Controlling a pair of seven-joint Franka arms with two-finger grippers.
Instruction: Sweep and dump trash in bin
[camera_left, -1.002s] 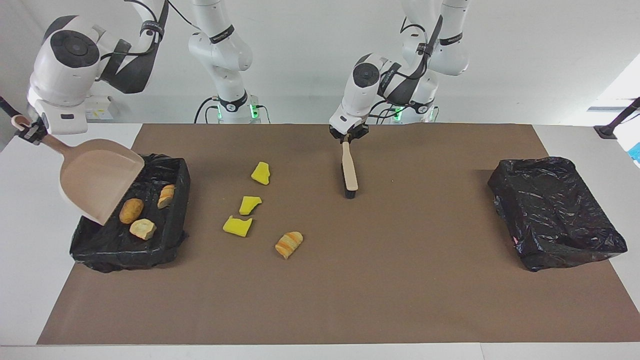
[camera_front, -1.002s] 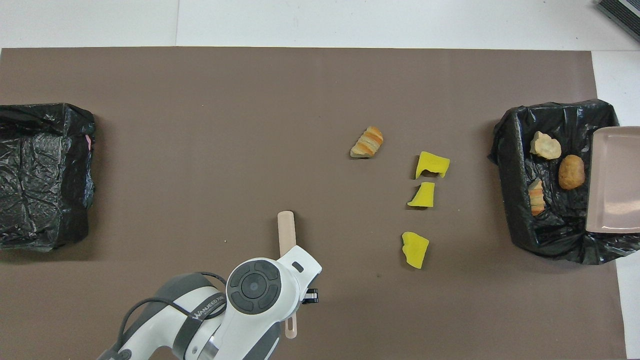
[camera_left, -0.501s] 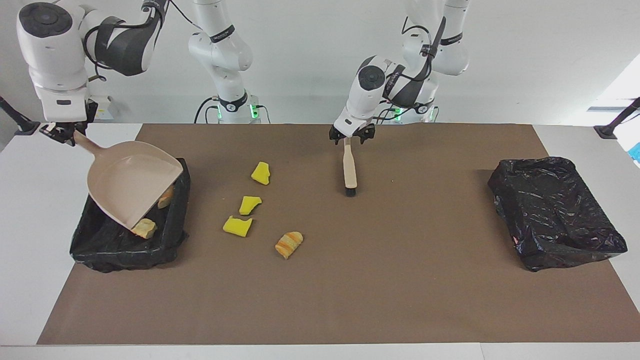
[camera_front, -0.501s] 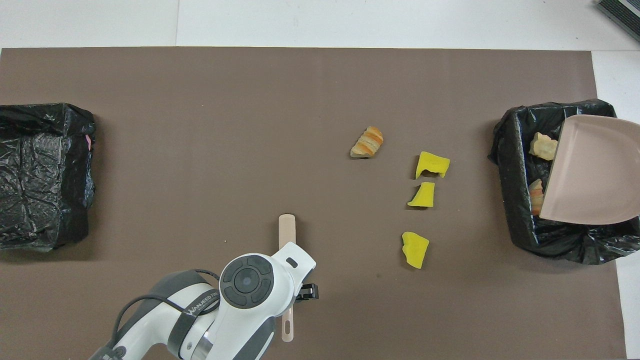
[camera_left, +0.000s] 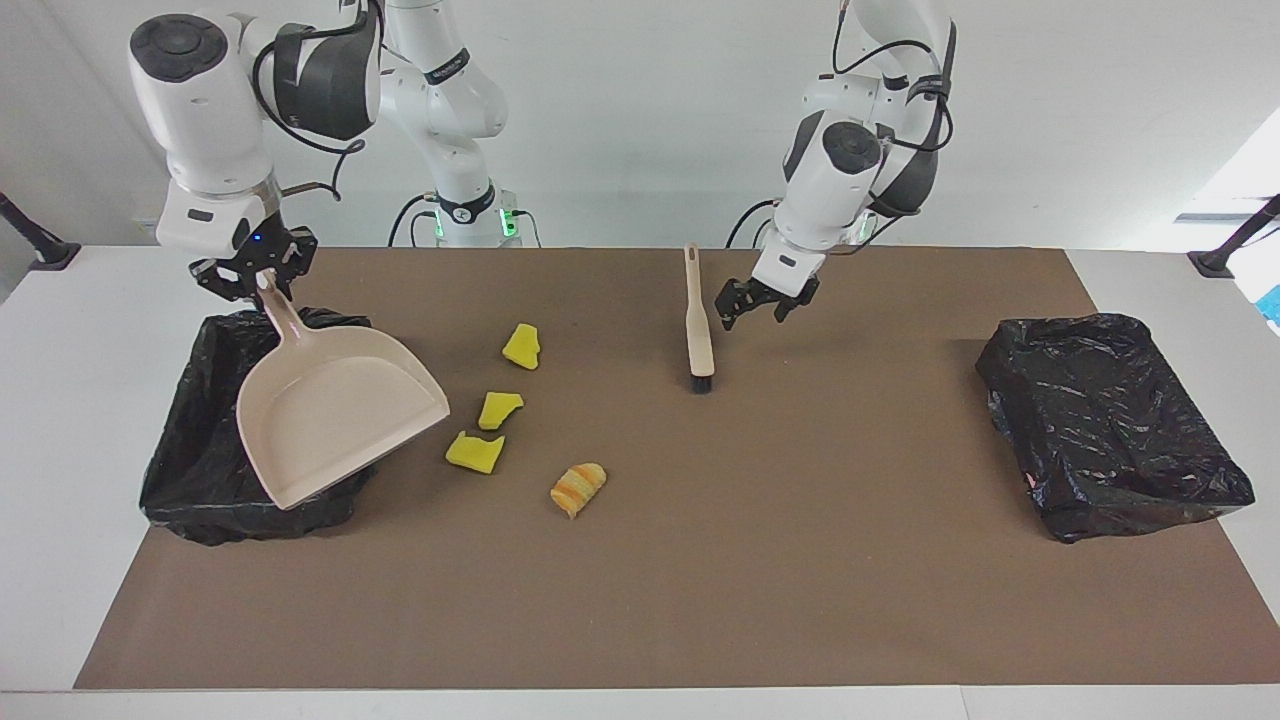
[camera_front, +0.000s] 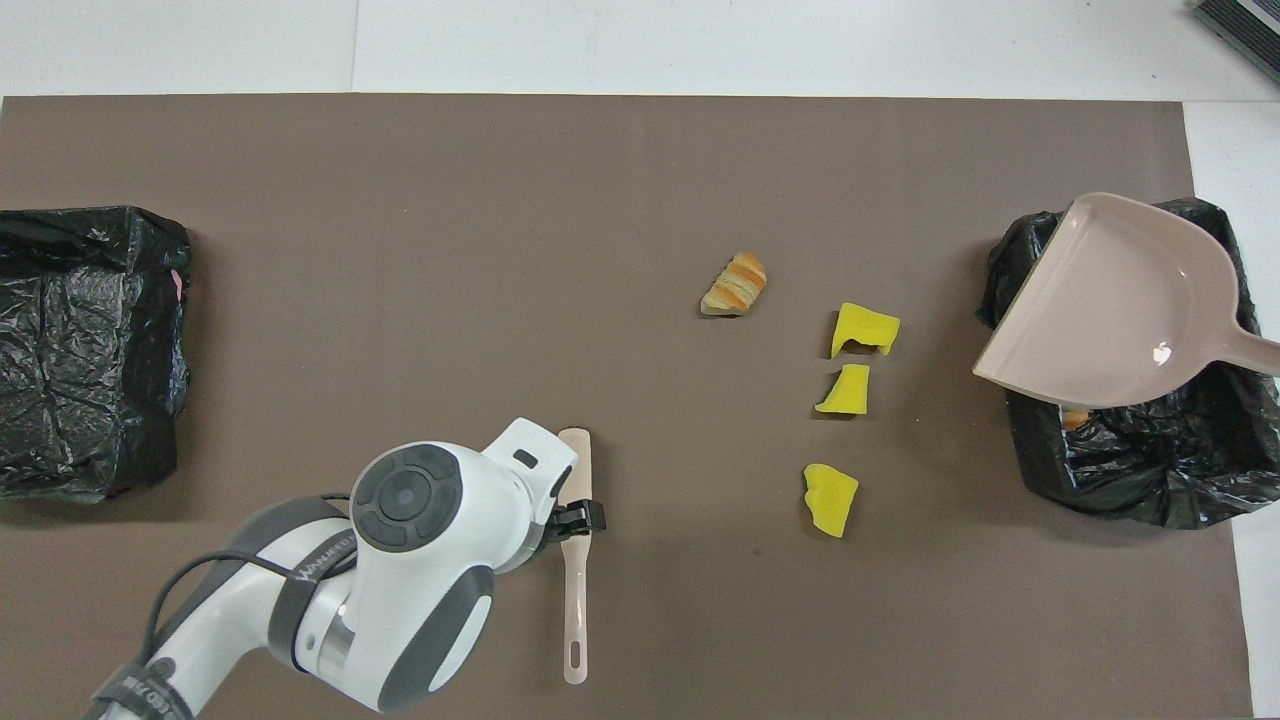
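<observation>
Facing view: a brown mat (camera_left: 700, 560) covers a white table (camera_left: 60, 420), with a pale wall above it where the two arms are based. A black-lined bin (camera_left: 190, 470) sits at the right arm's end, and a second bin (camera_left: 1110, 420) at the left arm's end.

The right gripper (camera_left: 258, 276) is clamped on the handle of the beige dustpan (camera_left: 335, 410), which hangs tilted over the first bin, handle up toward the robots and its wide mouth pointing down and out toward the middle of the mat. In the overhead view a sliver of an orange lump (camera_front: 1076, 417) peeks out in that bin under the pan's edge.

The left gripper (camera_left: 757, 303) hovers just beside the brush (camera_left: 698, 320), fingers spread wide and holding nothing. The brush lies flat on the mat, long axis running away from the robots, handle end nearer them, bristles farther.

On the mat, three yellow scraps (camera_left: 521, 346) (camera_left: 498, 409) (camera_left: 475, 451) string out in a line leading away from the robots, between the brush and the dustpan's bin. The striped lump (camera_left: 578, 488) lies farthest out, its long axis slanting.
</observation>
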